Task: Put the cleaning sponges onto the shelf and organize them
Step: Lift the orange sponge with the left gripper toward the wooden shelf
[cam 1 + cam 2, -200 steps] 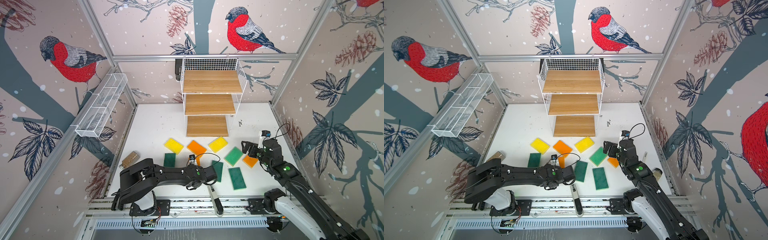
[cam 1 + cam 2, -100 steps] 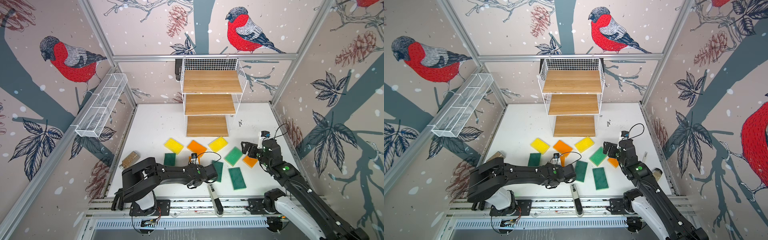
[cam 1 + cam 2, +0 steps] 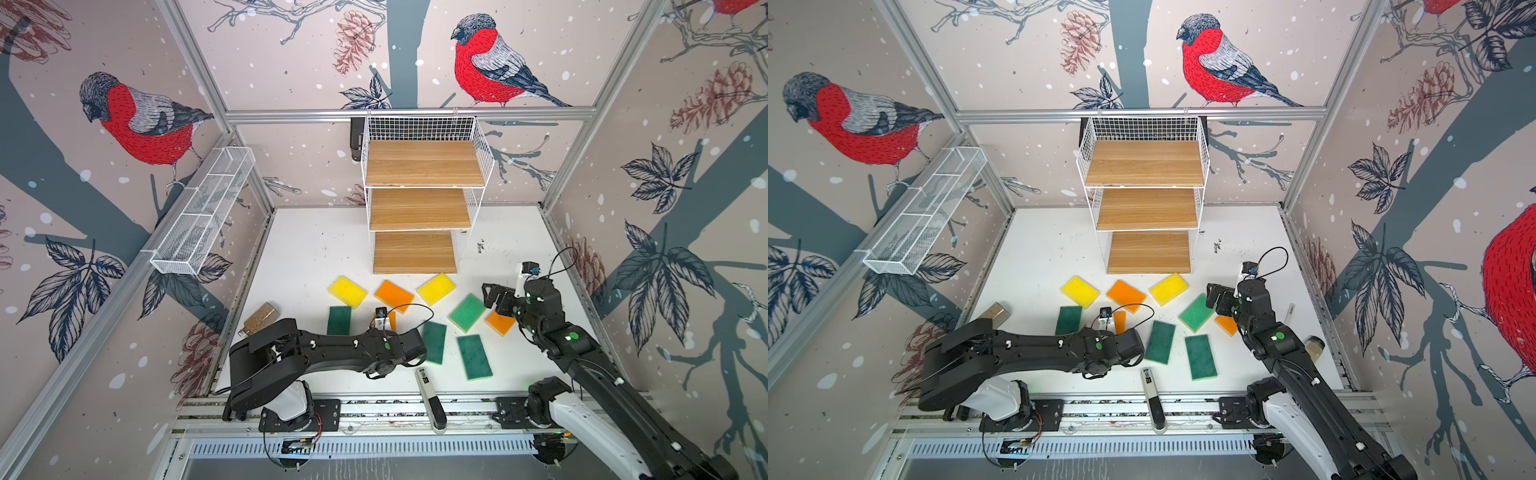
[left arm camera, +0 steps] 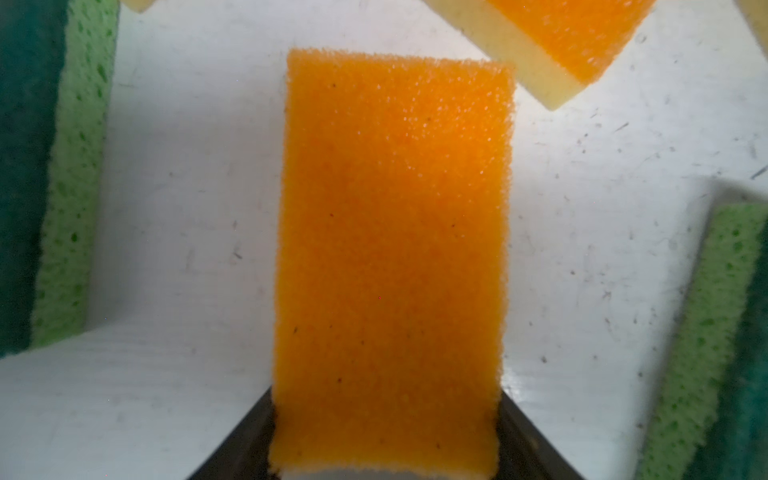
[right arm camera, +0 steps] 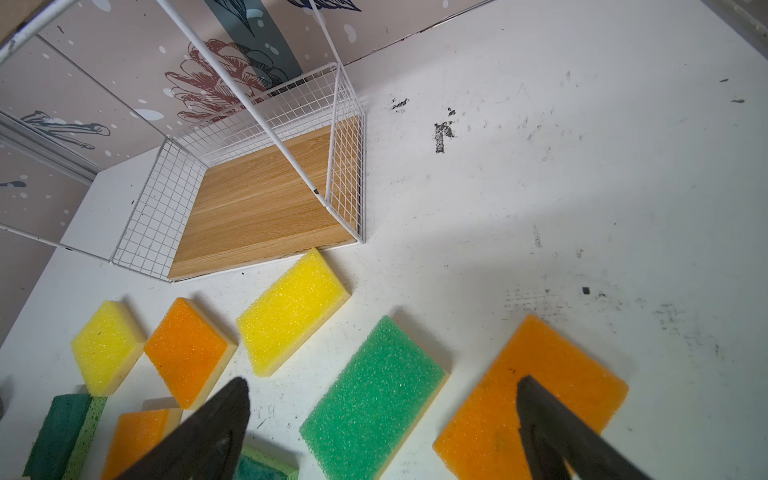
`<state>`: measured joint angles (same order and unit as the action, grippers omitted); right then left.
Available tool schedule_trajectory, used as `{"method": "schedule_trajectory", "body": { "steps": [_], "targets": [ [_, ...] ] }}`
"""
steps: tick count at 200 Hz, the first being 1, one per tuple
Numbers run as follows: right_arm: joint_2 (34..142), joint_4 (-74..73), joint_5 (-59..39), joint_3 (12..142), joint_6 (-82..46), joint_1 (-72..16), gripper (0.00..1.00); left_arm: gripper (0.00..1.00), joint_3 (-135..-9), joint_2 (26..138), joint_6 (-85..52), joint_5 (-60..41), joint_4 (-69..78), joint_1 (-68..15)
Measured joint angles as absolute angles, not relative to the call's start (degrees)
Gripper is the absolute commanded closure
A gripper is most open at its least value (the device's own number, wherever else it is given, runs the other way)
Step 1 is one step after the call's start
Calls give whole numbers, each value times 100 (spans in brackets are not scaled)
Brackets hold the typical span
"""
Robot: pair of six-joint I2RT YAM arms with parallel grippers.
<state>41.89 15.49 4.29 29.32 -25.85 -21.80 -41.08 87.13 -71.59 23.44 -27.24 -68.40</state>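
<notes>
Now the left gripper (image 4: 384, 419) straddles the middle orange sponge (image 4: 392, 228), grip unclear; the right gripper (image 5: 384, 384) hangs open near the rightmost orange sponge (image 5: 569, 357).

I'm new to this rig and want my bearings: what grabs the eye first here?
Bright cleaning sponges, orange, yellow and green, lie scattered on the white table before the bare shelf. Close up, the left gripper has its fingers either side of one orange sponge.

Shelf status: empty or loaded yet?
Empty. All three boards of the shelf show bare wood in both top views; nothing rests on them.
</notes>
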Motion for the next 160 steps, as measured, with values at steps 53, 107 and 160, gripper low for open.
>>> {"method": "schedule_trajectory", "body": {
  "steps": [53,107,160],
  "targets": [
    [4185,1551,410,2978,-2585,-2182,0,39,-4246,7955,-6995,2276,-3336,-6829],
    [4185,1557,311,3087,-2582,-2209,1,39,-4678,6840,-6676,2456,-4292,-6829],
    [4195,1678,178,3306,-2561,-2438,0,39,-5894,6309,-6191,2860,-5234,-6829]
  ]
}}
